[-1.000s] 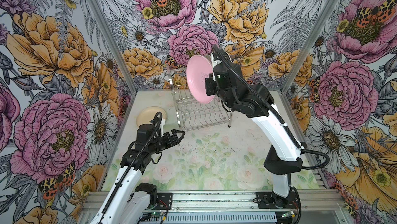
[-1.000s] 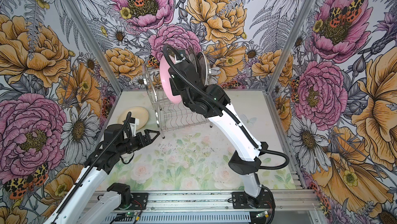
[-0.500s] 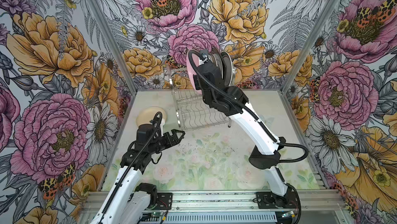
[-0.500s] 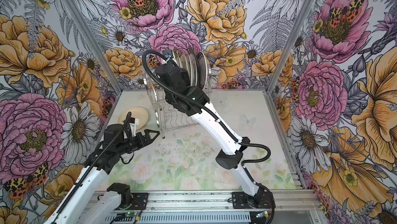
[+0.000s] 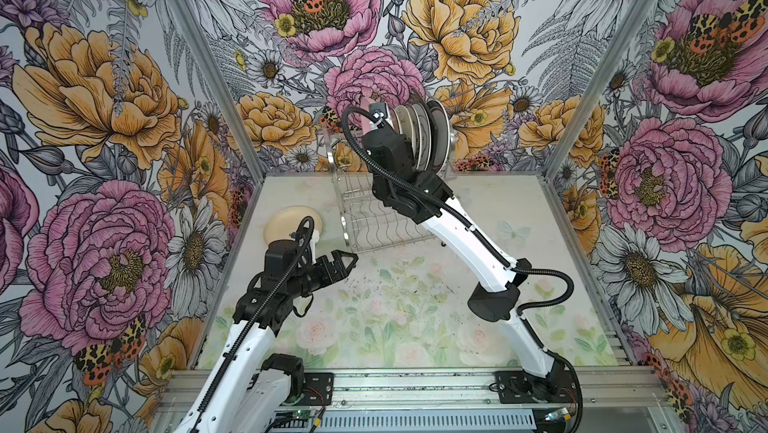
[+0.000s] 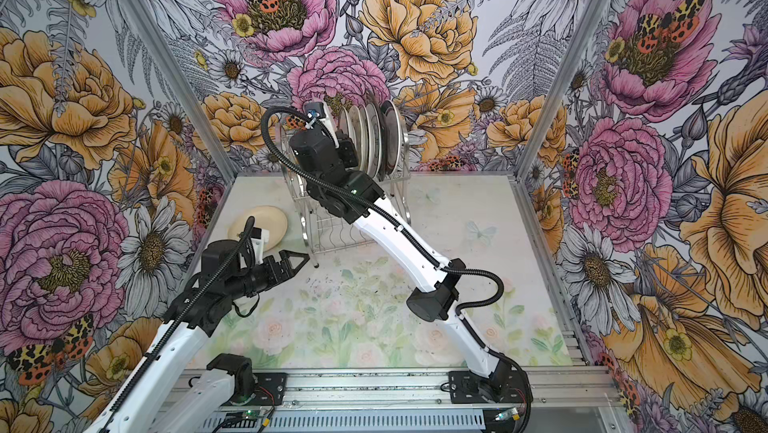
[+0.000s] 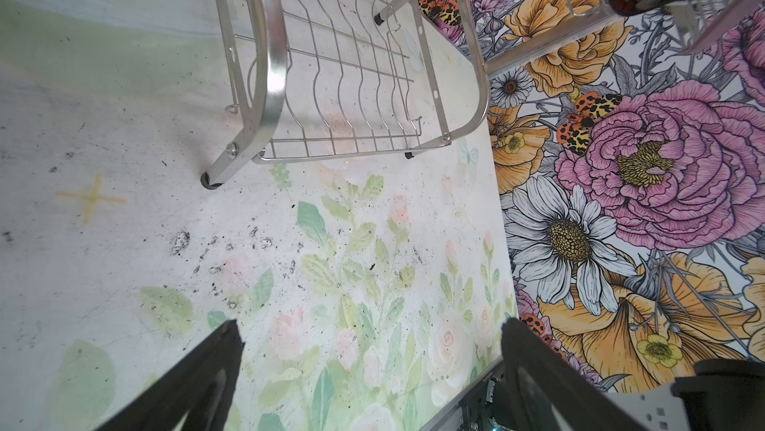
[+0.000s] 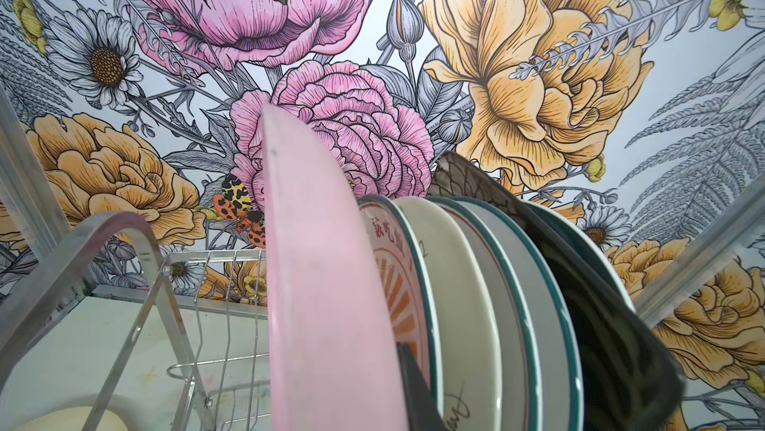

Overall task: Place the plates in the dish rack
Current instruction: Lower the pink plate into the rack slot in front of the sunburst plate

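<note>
Nearby, the left gripper (image 5: 345, 261) hangs wide and empty beside the cream plate (image 5: 286, 221) on the table (image 5: 415, 306). Beyond, the right gripper (image 8: 403, 367), clamped on the pink plate (image 8: 323, 284), has swung it up into the rack (image 5: 376, 223) beside the standing plates (image 8: 476, 284); release looks next.

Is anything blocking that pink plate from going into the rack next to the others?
Nothing visible does. The pink plate, held on edge in the right gripper, is already at the dish rack's upper tier, right beside the sunburst plate. Only one of the jaws sits between those two plates.
</note>
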